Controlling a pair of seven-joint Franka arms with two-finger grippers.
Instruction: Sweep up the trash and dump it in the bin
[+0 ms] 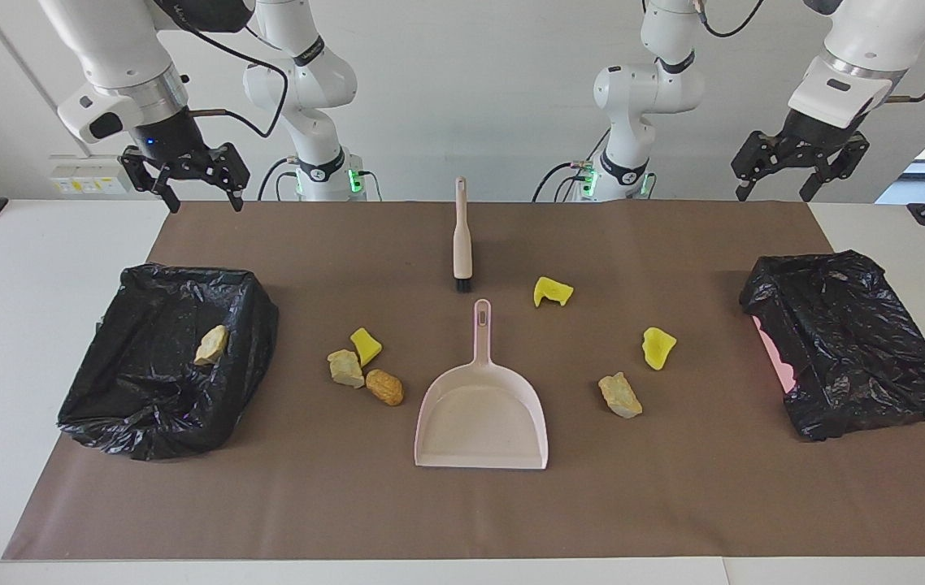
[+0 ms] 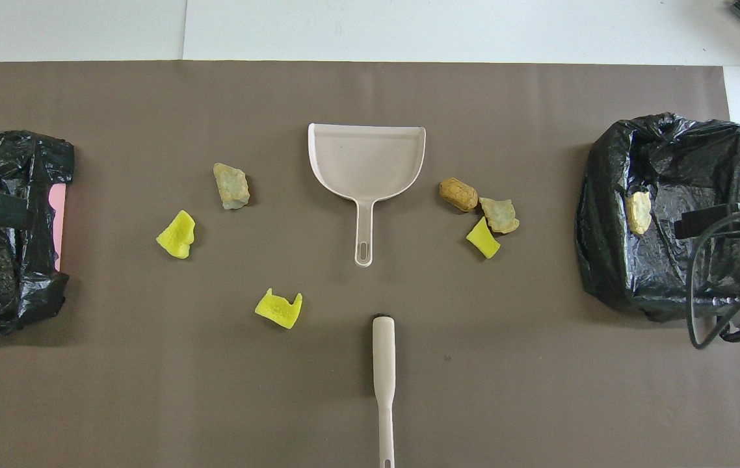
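Trash lies scattered on the brown mat [image 1: 462, 504]. Yellow chunks [image 1: 553, 291] [image 1: 657, 347] [image 1: 365, 345], beige lumps [image 1: 345, 368] [image 1: 620, 395] and an orange-brown lump [image 1: 385, 387] surround the pale pink dustpan [image 1: 482, 414] [image 2: 366, 159]. The beige brush [image 1: 462, 244] [image 2: 383, 370] lies nearer to the robots than the pan, with its bristles toward the pan's handle. A black-bagged bin [image 1: 105, 406] [image 2: 604, 214] at the right arm's end holds one beige lump [image 1: 211, 344]. My right gripper [image 1: 204, 201] hangs open over that bin. My left gripper [image 1: 775, 193] hangs open over the bin at the left arm's end.
A second bin [image 1: 861, 357] [image 2: 6, 279] wrapped in a black bag, with a pink side showing, sits at the left arm's end of the mat. White table surface [image 1: 23, 268] surrounds the mat.
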